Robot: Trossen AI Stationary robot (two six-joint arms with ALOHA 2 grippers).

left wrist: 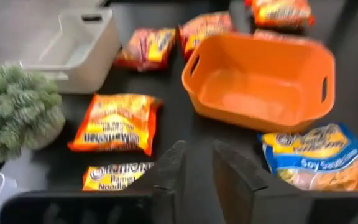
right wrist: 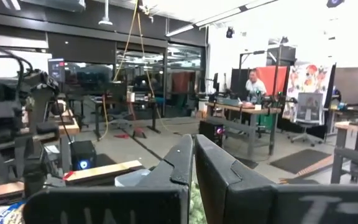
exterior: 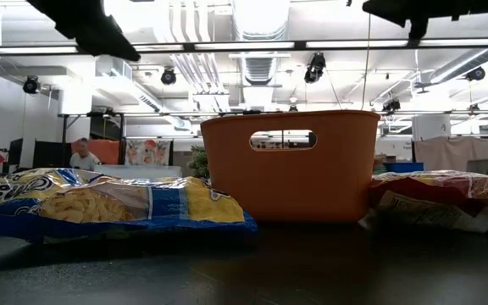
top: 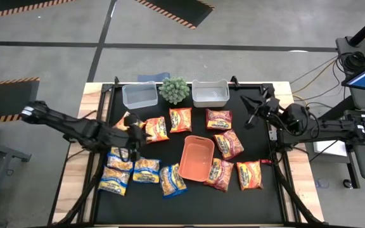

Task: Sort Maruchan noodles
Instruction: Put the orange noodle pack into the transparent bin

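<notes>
While the left gripper (top: 132, 136) hangs over the table to the left of the orange tray (top: 196, 158), I see its fingers (left wrist: 169, 177) parted a little with nothing between them. The yellow-and-blue Maruchan packets (top: 141, 172) lie in a cluster left of the tray, just under and in front of that gripper. Orange packets (top: 168, 123) sit behind the tray toward the small plant (top: 174, 90), and the dark red packets (top: 228, 144) are spread along the tray's right side and rear. A clear bin and an off-white one stand at the back, either side of the plant. My right gripper (top: 256, 109) waits raised, well right of the tray, its fingers pressed together on nothing.
</notes>
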